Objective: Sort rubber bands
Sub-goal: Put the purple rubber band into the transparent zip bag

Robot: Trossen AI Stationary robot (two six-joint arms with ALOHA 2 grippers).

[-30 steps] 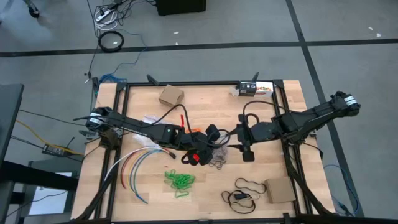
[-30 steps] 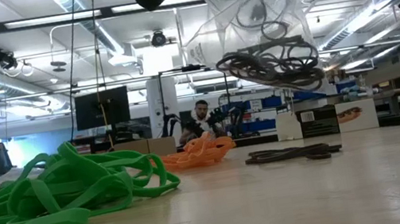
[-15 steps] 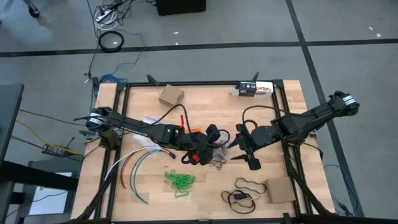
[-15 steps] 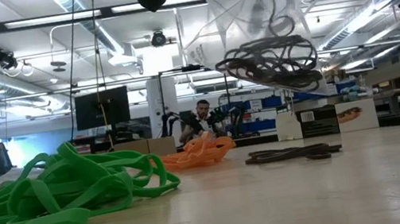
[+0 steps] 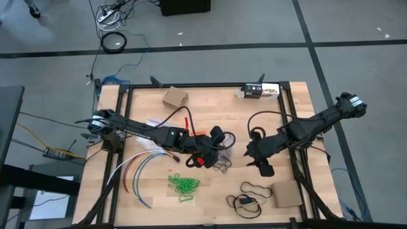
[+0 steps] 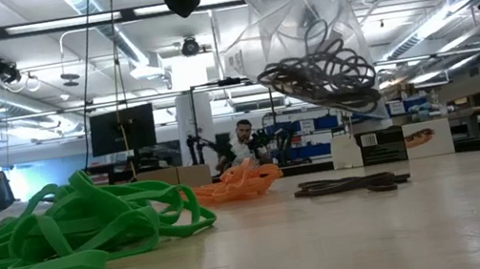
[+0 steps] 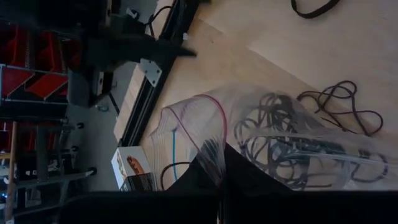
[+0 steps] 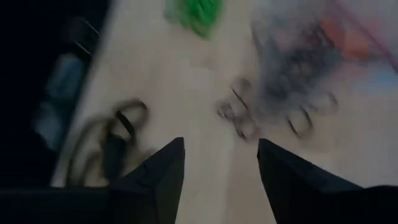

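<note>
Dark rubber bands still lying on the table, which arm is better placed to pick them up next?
Right. The right gripper is open and empty beside the loose dark rubber bands, while the left gripper is shut on the clear bag that already holds dark bands.

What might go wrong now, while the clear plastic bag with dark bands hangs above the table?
1. The left gripper pinches only the rim of the clear plastic bag; it could slip, spilling the dark rubber bands.
2. The open right gripper is close by and might bump the bag.
</note>
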